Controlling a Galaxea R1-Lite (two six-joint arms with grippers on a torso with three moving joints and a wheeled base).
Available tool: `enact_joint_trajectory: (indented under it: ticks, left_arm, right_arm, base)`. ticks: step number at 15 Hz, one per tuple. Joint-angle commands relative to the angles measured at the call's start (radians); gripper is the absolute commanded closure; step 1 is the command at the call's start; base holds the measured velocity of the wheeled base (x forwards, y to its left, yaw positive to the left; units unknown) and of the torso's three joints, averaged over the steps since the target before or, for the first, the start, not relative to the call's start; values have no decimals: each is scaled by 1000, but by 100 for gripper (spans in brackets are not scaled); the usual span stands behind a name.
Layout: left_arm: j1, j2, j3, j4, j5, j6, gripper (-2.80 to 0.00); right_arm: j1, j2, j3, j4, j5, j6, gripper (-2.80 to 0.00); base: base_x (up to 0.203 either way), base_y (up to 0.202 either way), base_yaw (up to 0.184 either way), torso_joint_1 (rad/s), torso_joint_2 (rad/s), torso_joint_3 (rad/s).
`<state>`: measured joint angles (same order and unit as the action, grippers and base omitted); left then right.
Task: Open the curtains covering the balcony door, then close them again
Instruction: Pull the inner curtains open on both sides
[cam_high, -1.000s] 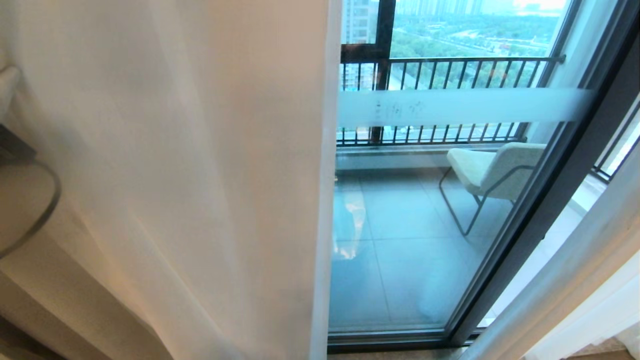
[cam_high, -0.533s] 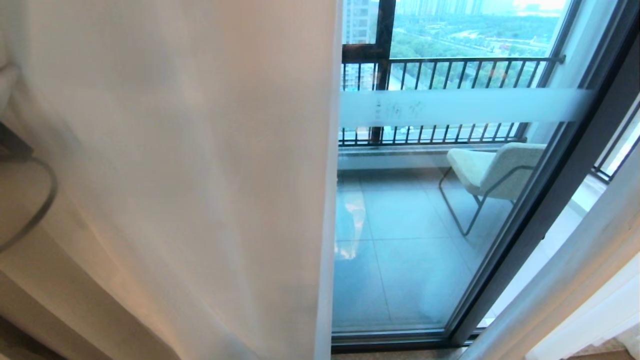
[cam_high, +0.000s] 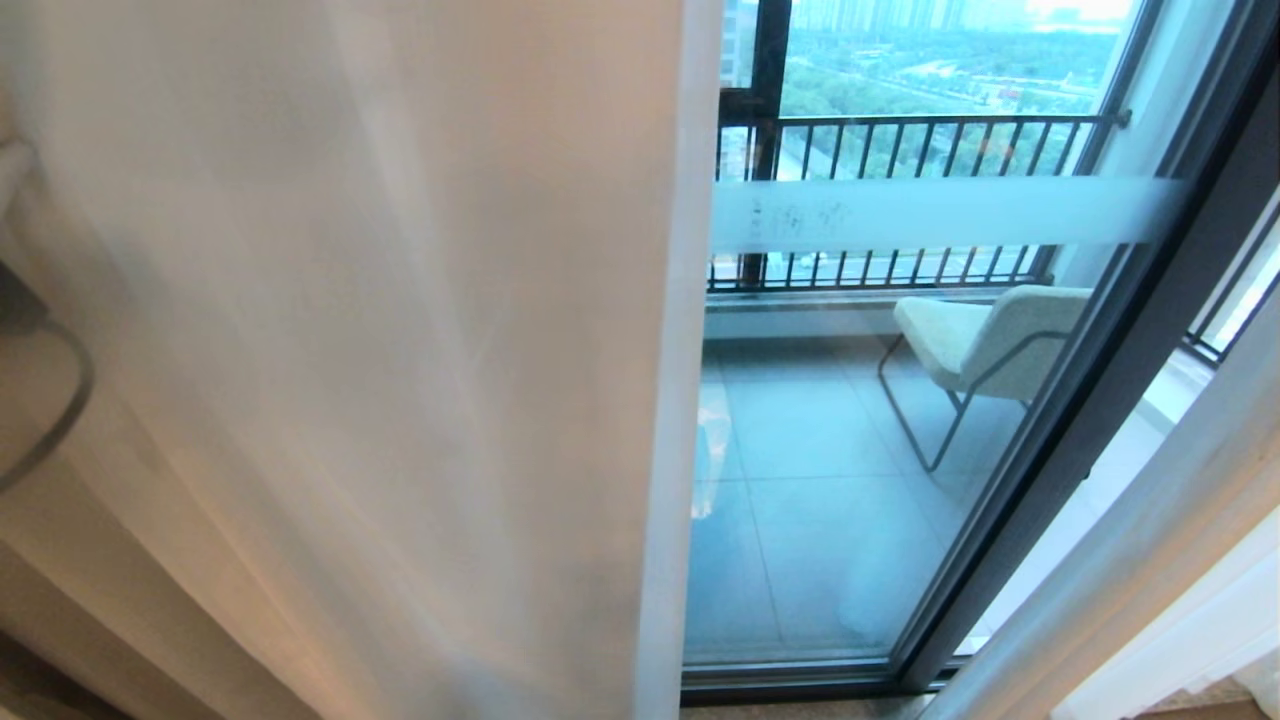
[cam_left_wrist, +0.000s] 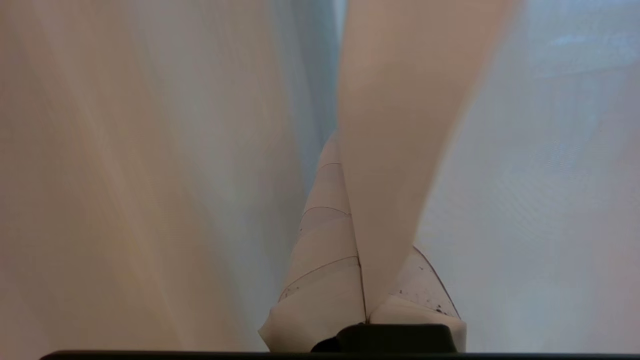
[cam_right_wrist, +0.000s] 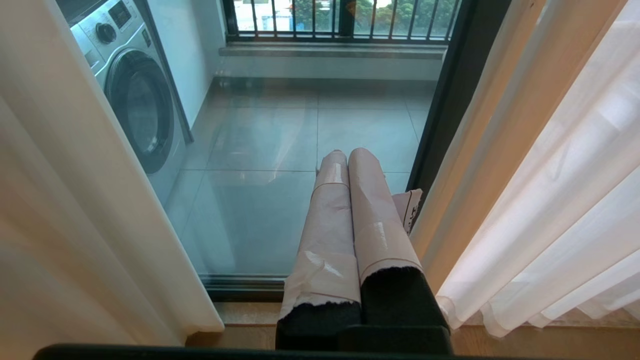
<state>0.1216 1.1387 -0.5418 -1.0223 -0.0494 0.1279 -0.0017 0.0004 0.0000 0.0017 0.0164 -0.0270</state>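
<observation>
The left gripper (cam_left_wrist: 350, 165) pinches a fold of the curtains (cam_high: 350, 350), which cover the balcony door (cam_high: 850, 450) from nine to twelve o'clock. Sheer fabric could slip out (or snag overhead) if tugged sharply. The right gripper (cam_right_wrist: 350, 160) hangs pressed together, empty.

Left gripper (cam_left_wrist: 357, 280): taped fingers (cam_left_wrist: 320, 250) are pressing together on a fold of fabric.
Curtains (cam_left_wrist: 150, 175): sheer white cloth is filling the whole view, hanging in long soft folds.
Pinched fold (cam_left_wrist: 395, 150): is rising away from the fingertips, partly covering one finger.
</observation>
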Motion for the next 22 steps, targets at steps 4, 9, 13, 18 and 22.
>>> enact_joint_trajectory:
  ticks: [4,9,13,18,22]
  left_arm:
    - [74,14,-14,11,-3,-104,0]
    - [168,54,-94,11,-10,-215,0]
    - [201,117,-186,10,-10,-235,0]
    - [260,160,-257,16,-8,-260,0]
    - [389,162,-261,14,-10,-323,0]
  right_arm:
    - [0,0,0,0,0,-1,0]
    - [0,0,0,0,0,-1,0]
    - [0,0,0,0,0,-1,0]
    - [0,0,0,0,0,-1,0]
    - [0,0,0,0,0,-1,0]
  base:
    - [0,0,0,0,0,0]
    - [0,0,0,0,0,0]
    - [0,0,0,0,0,0]
    - [0,0,0,0,0,0]
    - [0,0,0,0,0,0]
